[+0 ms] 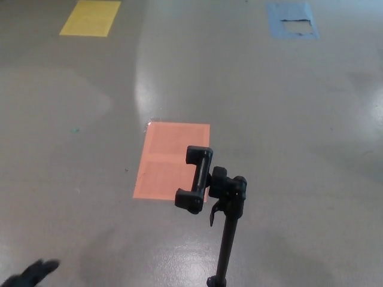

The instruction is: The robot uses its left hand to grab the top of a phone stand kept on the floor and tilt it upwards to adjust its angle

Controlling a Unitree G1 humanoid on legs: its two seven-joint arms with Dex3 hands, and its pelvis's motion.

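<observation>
Filling nearly the whole head view is a grey glossy floor (pixel 287 107), with pale light glare running in a vertical streak left of centre and a wider sheen low in the middle. No walls or furniture show, only floor.

Orange rectangular floor mark (pixel 164 158) lies mid-frame, flat on the floor, with a faint line across its middle. Blue floor mark (pixel 291 27) sits far top right, with a grey patch inside it. Yellow floor mark (pixel 90 17) sits far top left, cut by the top edge. All three are well apart from each other. A tiny green speck (pixel 74 129) lies on the floor left of the orange mark.

Phone stand (pixel 210 185) rises from the bottom edge, right of centre, all black. Its thin pole (pixel 227 248) runs up from the bottom edge, slightly tilted, to a jointed head. The clamp (pixel 197 179) at the top sits left of the joint, standing roughly on end, with padded ends top and bottom; it is empty. In the picture the clamp overlaps the lower right corner of the orange mark. The base of the stand is out of frame.

Left hand (pixel 30 274) shows only as a blurred black shape at the bottom left corner, well apart from the stand and not touching it. Nothing lies between it and the stand. One tip pokes out toward the right; cannot tell whether the fingers are spread or closed. Right hand is not in view.
</observation>
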